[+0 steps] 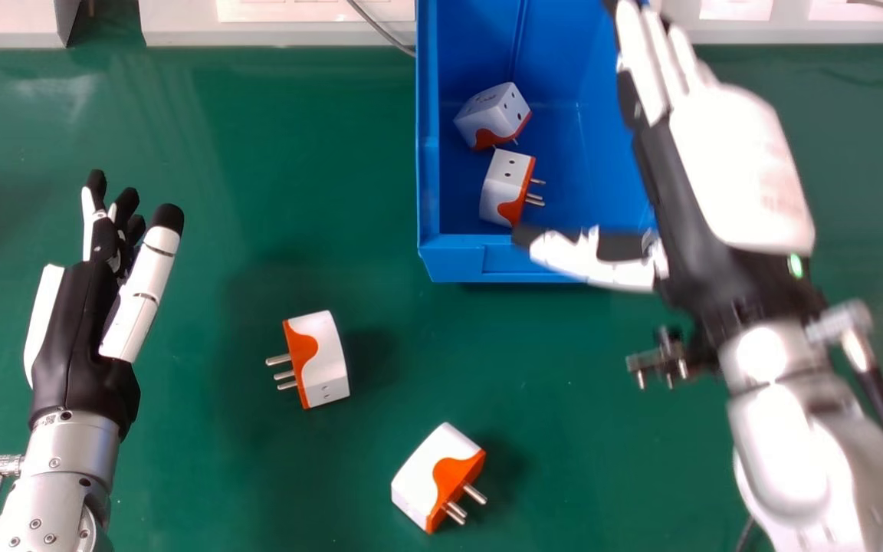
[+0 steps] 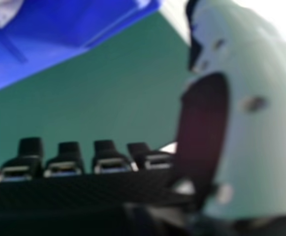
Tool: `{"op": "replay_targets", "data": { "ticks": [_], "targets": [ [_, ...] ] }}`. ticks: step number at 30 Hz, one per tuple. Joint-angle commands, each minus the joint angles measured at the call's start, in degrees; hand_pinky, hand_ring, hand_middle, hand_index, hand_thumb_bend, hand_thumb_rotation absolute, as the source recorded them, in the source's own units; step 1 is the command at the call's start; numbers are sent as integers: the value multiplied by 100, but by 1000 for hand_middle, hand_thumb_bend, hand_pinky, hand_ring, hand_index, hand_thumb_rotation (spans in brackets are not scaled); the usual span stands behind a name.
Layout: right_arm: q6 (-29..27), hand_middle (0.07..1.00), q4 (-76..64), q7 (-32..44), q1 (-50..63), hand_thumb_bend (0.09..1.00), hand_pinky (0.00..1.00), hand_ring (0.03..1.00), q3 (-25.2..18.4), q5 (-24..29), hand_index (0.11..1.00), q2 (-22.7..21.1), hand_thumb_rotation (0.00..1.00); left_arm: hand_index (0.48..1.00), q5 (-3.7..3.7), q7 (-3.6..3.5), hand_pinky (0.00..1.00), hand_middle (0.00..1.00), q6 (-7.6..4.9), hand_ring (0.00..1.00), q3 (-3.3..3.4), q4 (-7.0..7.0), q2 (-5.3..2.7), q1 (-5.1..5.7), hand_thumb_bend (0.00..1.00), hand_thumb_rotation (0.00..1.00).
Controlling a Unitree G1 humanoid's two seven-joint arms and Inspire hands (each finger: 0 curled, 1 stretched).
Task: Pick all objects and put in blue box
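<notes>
We find two adaptors [image 1: 493, 116] inside the blue box [image 1: 457, 264], two others [image 1: 326, 356] outstanding on the tabletop [image 1: 181, 475], and the right hand [image 1: 740, 169] above the box, fingers straight, gripping nothing.

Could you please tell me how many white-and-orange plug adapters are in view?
4. A farther adapter and a nearer adapter sit in the blue box; a left adapter and a right adapter lie on the table. The right robot hand may hide more.
</notes>
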Motion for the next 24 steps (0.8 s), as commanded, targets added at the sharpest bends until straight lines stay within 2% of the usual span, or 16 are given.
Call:
{"op": "replay_targets", "data": {
  "ticks": [1,4,8,14,17,24],
  "targets": [
    [-416,1000,-309,-27,332,501,921,1000,-165,-33,1000,-162,292,1000,-16,-8,1000,1000,-214,1000,34,21,-13,3,545,764],
    [-886,1000,-351,-82,760,510,918,1000,-287,-17,994,-279,305,1000,22,-7,1000,1000,-329,1000,17,137,-4,19,553,766],
    [-1453,1000,-312,-210,1326,512,917,1000,-332,-34,987,-316,310,1000,69,26,1000,1000,-352,1000,-7,123,2,98,560,772],
    [-2220,1000,-64,-83,1808,505,906,1000,-428,73,970,-516,299,1000,60,58,1000,1000,-231,1000,-20,-28,-7,210,572,778],
    [-2564,1000,149,27,1790,500,902,1000,-524,153,961,-690,289,1000,36,53,1000,1000,-167,1000,-4,-39,9,216,569,779],
    [-2977,996,316,611,1517,496,889,993,-643,187,940,-998,277,1000,57,94,1000,1000,-112,1000,-1,-117,4,239,574,778]
  ]
}}
